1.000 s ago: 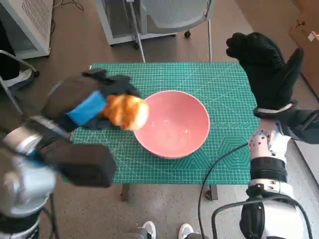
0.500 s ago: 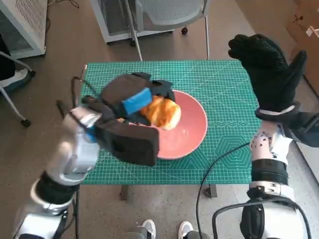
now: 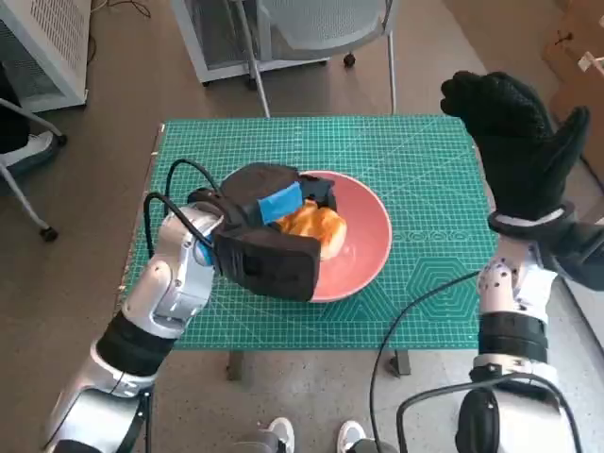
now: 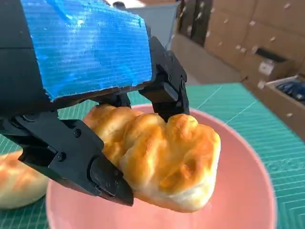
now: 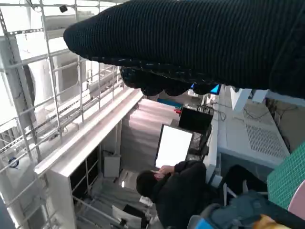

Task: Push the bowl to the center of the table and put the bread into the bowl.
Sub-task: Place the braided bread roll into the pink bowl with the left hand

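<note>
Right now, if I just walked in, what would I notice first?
Probably the golden bread, held by the robot's left hand over the big pink bowl near the middle of the green mat. After that, the right hand in its black glove, raised open at the table's right edge.

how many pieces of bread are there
2: one bread held by the left hand over the bowl; what looks like a second bread beside the bowl, left wrist view only.

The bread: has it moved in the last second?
Yes. The bread, held by the left robot hand, has travelled from outside the pink bowl's left rim to over its inside.
</note>
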